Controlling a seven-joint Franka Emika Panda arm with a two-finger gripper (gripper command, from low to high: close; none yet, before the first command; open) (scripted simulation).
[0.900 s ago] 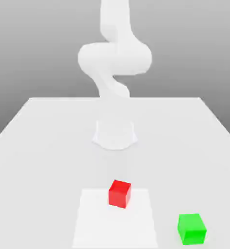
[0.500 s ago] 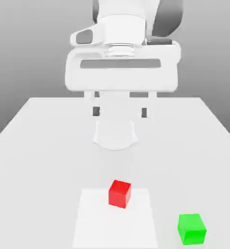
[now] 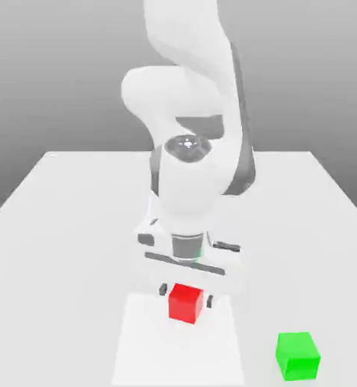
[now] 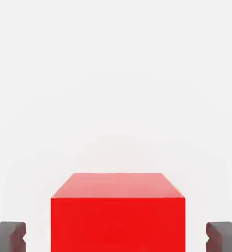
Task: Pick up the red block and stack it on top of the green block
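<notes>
Fingers (image 4: 9,235) of the gripper (image 4: 116,236) stand released, one on each side of the red block (image 4: 118,212), and in the hand view you can see a clear strip of pale surface between each dark fingertip and the cube's side faces, so nothing is clamped. You see the red block sitting flat on the tabletop (image 3: 60,227), toward the near edge and roughly midway between the side edges, inside a slightly brighter square patch (image 3: 147,348) on the surface. In the exterior view the gripper (image 3: 186,293) is low over the cube, its white body just behind and above the red block (image 3: 186,302), with the dark fingertips showing at the cube's two upper corners. You cannot tell from that view how far down the cube's sides the tips reach. The green block (image 3: 297,355) lies near the near edge too, toward the corner on the exterior view's right, well apart from the red one and resting flat on bare tabletop outside the bright patch. You can see the white arm (image 3: 189,143) rising from its round base near the middle of the tabletop, folding over itself and bending forward and down to the hand. Both cubes are upright, with nothing on top of either.
</notes>
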